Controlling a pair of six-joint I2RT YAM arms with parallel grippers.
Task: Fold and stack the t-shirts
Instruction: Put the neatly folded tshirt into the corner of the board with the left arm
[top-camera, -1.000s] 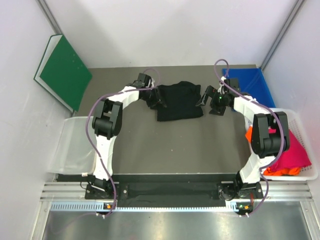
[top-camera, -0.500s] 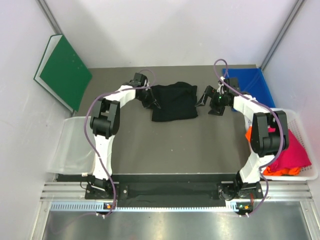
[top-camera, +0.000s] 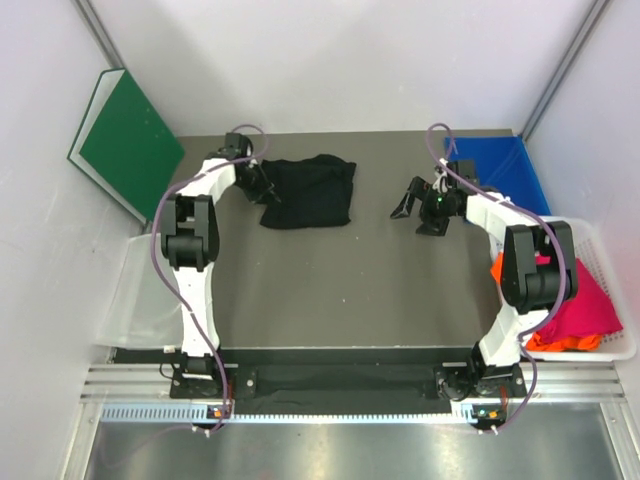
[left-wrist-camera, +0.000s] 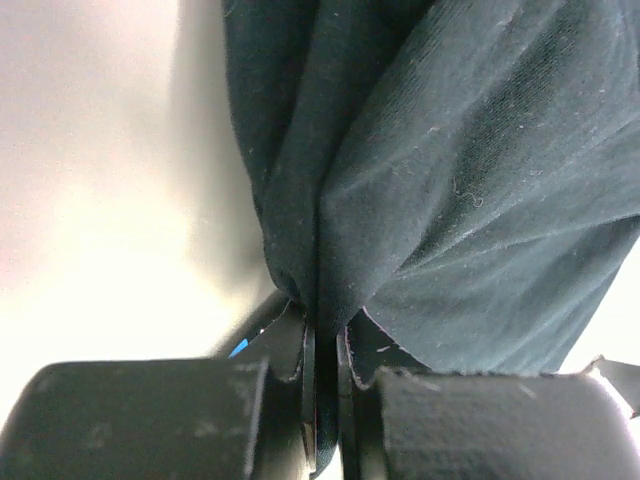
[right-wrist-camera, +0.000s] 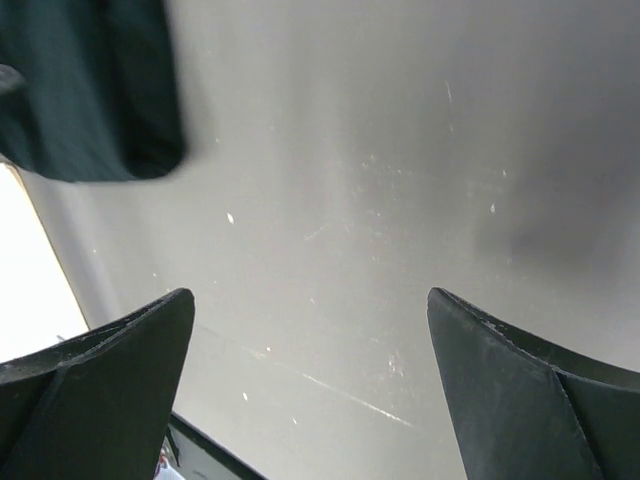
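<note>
**Black tee dragged left, L jaws clamped on its edge**

Since a sec ago your L jaws have pinched shut on the left edge of the black t-shirt (top-camera: 308, 190). They have hauled it across the desk (top-camera: 350, 290), from centre-back to back-left. Wrist view shows the cloth bunched in the pinch.

R jaws are wide, holding nothing, over bare desk at back-right, well apart from the tee.

Reads as a reposition, prob. toward a stacking spot. Tee looks compact but rumpled.

Pink tee (top-camera: 590, 305) and orange tee (top-camera: 565, 343) wait in the white basket (top-camera: 612, 350), right side.
</note>
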